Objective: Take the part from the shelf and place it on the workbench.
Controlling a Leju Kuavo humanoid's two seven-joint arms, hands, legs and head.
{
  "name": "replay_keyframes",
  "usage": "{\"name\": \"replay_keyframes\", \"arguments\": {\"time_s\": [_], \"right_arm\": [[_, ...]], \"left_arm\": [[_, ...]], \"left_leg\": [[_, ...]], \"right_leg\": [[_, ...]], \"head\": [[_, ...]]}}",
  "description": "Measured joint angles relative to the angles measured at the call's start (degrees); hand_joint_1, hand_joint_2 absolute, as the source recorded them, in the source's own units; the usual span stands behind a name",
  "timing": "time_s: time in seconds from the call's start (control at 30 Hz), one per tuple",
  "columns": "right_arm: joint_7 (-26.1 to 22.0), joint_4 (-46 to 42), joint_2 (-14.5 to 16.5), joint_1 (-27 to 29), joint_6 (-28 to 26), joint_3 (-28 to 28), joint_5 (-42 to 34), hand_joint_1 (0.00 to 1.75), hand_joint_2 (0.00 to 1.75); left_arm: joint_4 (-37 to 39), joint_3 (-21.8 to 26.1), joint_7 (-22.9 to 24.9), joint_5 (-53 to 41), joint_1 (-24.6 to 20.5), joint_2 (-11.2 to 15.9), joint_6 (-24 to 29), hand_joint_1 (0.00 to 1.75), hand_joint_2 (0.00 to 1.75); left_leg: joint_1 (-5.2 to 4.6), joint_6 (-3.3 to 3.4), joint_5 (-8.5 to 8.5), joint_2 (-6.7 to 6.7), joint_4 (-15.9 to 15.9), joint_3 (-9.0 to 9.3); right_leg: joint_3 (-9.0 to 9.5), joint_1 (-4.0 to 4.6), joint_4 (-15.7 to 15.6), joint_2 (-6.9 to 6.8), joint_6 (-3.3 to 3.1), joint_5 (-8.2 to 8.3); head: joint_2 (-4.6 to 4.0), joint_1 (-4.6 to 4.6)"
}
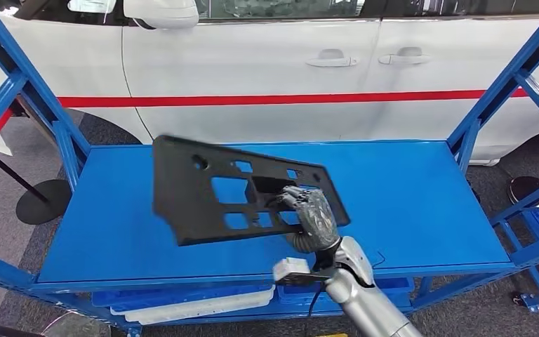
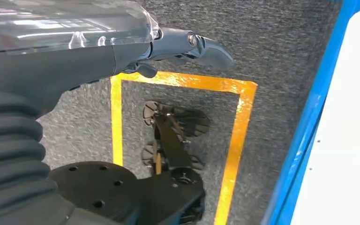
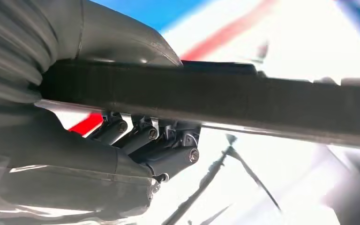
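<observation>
I've got the right hand (image 1: 314, 213) clamped on the black part (image 1: 238, 193), fingers through a cutout, part tilted in the air above the blue shelf (image 1: 421, 203). Left hand (image 2: 187, 47) hangs over the floor, fingers open, holding nothing. Carry step in hand. Next, I reckon: turn to the workbench, keep the part level.

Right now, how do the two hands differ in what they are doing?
The right hand grips the black part, fingers through one of its cut-outs; the left hand holds nothing. The right hand is raised over the blue shelf, with the part tilted above it; the left hand hangs low over grey carpet with yellow floor tape. Both have grey ribbed wrist covers.
</observation>
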Motion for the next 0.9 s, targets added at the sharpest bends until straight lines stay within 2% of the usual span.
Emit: {"name": "replay_keyframes", "arguments": {"time_s": [0.07,0.1,0.13,0.17,0.23,0.27,0.3,0.33,0.4,0.47,0.5,0.57,0.6,0.63,0.67,0.7,0.73,0.8,0.83,0.9], "right_arm": [[-4.0,-7.86,-0.71,1.19,5.38,-0.65,-15.86,1.66,1.75],[-4.15,-12.31,-1.11,1.63,8.12,-0.77,-21.67,1.66,1.75],[-4.22,-16.8,-1.42,1.9,11.03,-0.97,-25.83,1.66,1.75],[-4.25,-21.12,-1.6,2.0,14.4,-1.32,-28.73,1.66,1.75],[-4.29,-28.85,-1.54,1.91,22.27,-2.36,-32.79,1.66,1.75],[-4.29,-31.82,-1.4,1.81,26.11,-2.91,-34.5,1.66,1.75],[-4.3,-34.26,-1.2,1.7,29.63,-3.43,-36.46,1.66,1.75],[-4.3,-36.12,-0.97,1.61,32.79,-3.94,-38.65,1.66,1.75],[-4.28,-38.31,-0.61,1.51,37.82,-4.72,-43.19,1.66,1.75],[-4.0,-38.95,-0.37,1.19,41.13,-5.0,-47.15,1.66,1.75],[-3.62,-38.89,-0.23,0.92,42.39,-4.98,-49.05,1.66,1.75],[-2.71,-37.77,-0.07,0.34,44.61,-4.78,-52.3,1.66,1.75],[-2.48,-36.71,-0.06,0.23,45.64,-4.55,-53.32,1.66,1.75],[-2.59,-35.32,-0.11,0.31,46.77,-4.21,-53.84,1.66,1.75],[-2.89,-33.87,-0.22,0.61,47.95,-3.8,-54.03,1.66,1.75],[-3.21,-32.51,-0.37,1.02,49.07,-3.34,-54.0,1.66,1.75],[-3.5,-31.37,-0.55,1.45,49.98,-2.91,-53.89,1.66,1.75],[-3.64,-30.02,-0.8,2.17,50.78,-2.25,-53.41,1.66,1.75],[-3.63,-29.63,-0.86,2.55,50.8,-2.02,-53.04,1.66,1.75],[-3.61,-29.07,-0.93,3.51,50.56,-1.56,-51.85,1.66,1.75]], "left_arm": [[0.0,0.22,0.19,-0.32,-0.13,0.08,-0.54,0.0,1.75],[0.0,0.33,0.17,-0.41,-0.13,0.11,-0.79,0.0,1.75],[0.0,0.44,0.03,-0.41,-0.11,0.15,-1.02,0.0,1.75],[0.0,0.56,-0.23,-0.35,-0.1,0.18,-1.2,0.0,1.75],[0.0,0.74,-0.98,-0.1,-0.22,0.21,-1.37,0.0,1.75],[0.0,0.8,-1.36,0.07,-0.35,0.21,-1.38,0.0,1.75],[0.0,0.87,-1.68,0.19,-0.5,0.23,-1.38,0.0,1.75],[0.0,0.97,-1.95,0.29,-0.61,0.26,-1.36,0.0,1.75],[0.0,1.16,-2.26,0.35,-0.76,0.41,-1.24,0.0,1.75],[0.0,1.34,-2.33,0.42,-0.92,0.64,-1.01,0.0,1.75],[0.0,1.5,-2.32,0.53,-1.05,0.73,-0.91,0.0,1.75],[0.0,1.93,-2.26,0.81,-1.25,0.84,-0.79,0.0,1.75],[0.0,2.09,-2.23,0.9,-1.26,0.87,-0.77,0.0,1.75],[0.0,2.18,-2.16,0.88,-1.25,0.92,-0.72,0.0,1.75],[0.0,2.2,-2.02,0.74,-1.23,0.95,-0.65,0.0,1.75],[0.0,2.2,-1.79,0.56,-1.22,0.99,-0.58,0.0,1.75],[0.0,2.2,-1.5,0.36,-1.24,1.05,-0.49,0.0,1.75],[0.0,2.2,-0.82,0.13,-1.38,1.21,-0.21,0.0,1.75],[0.0,2.2,-0.5,0.09,-1.43,1.28,-0.03,0.0,1.75],[0.0,2.23,0.04,0.13,-1.39,1.38,0.37,0.0,1.75]], "left_leg": [[-0.22,0.4,0.12,-0.07,0.05,-0.37],[-0.39,0.49,0.16,-0.12,0.09,-0.58],[-0.55,0.53,0.19,-0.15,0.13,-0.73],[-0.69,0.54,0.2,-0.19,0.16,-0.77],[-0.84,0.46,0.13,-0.3,0.15,-0.61],[-0.95,0.34,0.07,-0.38,0.2,-0.59],[-1.01,0.15,0.06,-0.47,0.24,-0.69],[-1.05,-0.07,0.08,-0.52,0.23,-0.85],[-1.1,-0.73,0.27,-0.59,0.07,-1.0],[-1.1,-1.35,-0.77,-0.5,1.16,-1.37],[-1.09,-1.59,-2.25,-0.44,3.3,-2.22],[-0.96,-1.9,-6.35,-0.34,10.7,-5.33],[-0.92,-2.0,-7.82,-0.33,14.27,-6.83],[-0.9,-2.04,-8.26,-0.32,16.19,-7.56],[-0.9,-2.02,-7.55,-0.31,15.77,-7.15],[-0.91,-1.93,-5.91,-0.3,13.02,-5.6],[-0.91,-1.75,-3.94,-0.27,8.72,-3.27],[-1.07,-1.25,-1.57,-0.24,1.65,0.37],[-1.15,-0.96,-1.2,-0.26,0.06,1.06],[-1.23,-0.36,-0.79,-0.33,-0.34,0.87]], "right_leg": [[-3.84,-0.06,7.83,0.0,0.17,-3.89],[-5.53,-0.06,11.03,0.0,0.16,-4.97],[-6.32,-0.04,12.39,0.01,0.06,-4.94],[-5.91,0.0,11.4,0.01,-0.14,-3.73],[-2.43,0.13,4.2,0.06,-0.72,0.53],[-0.62,0.3,0.42,0.11,-1.0,2.09],[0.6,0.46,-2.29,0.14,-1.22,2.9],[1.12,0.63,-3.69,0.18,-1.38,3.04],[1.24,0.67,-4.36,0.16,-1.76,2.99],[1.38,0.39,-4.95,0.0,-2.36,3.49],[1.42,0.26,-5.24,-0.13,-2.65,3.74],[1.2,0.37,-5.32,-0.35,-2.97,3.97],[1.05,0.47,-5.3,-0.42,-3.06,4.06],[0.91,0.56,-5.26,-0.46,-3.12,4.15],[0.79,0.61,-5.19,-0.48,-3.13,4.22],[0.71,0.65,-5.09,-0.49,-3.11,4.28],[0.63,0.68,-4.94,-0.51,-3.06,4.31],[0.32,0.89,-4.55,-0.56,-2.74,4.41],[0.14,0.96,-4.42,-0.58,-2.49,4.53],[-0.12,0.96,-4.39,-0.58,-1.86,4.92]], "head": [[0.0,0.0],[0.0,0.0],[0.0,0.0],[0.0,0.0],[0.0,0.0],[0.0,0.0],[0.0,0.0],[0.0,0.0],[0.0,-0.01],[0.0,-0.02],[0.0,-0.02],[0.0,-0.02],[0.0,-0.02],[0.0,-0.02],[0.0,-0.02],[0.0,-0.02],[0.0,-0.02],[0.0,-0.02],[0.0,-0.02],[0.0,-0.01]]}}
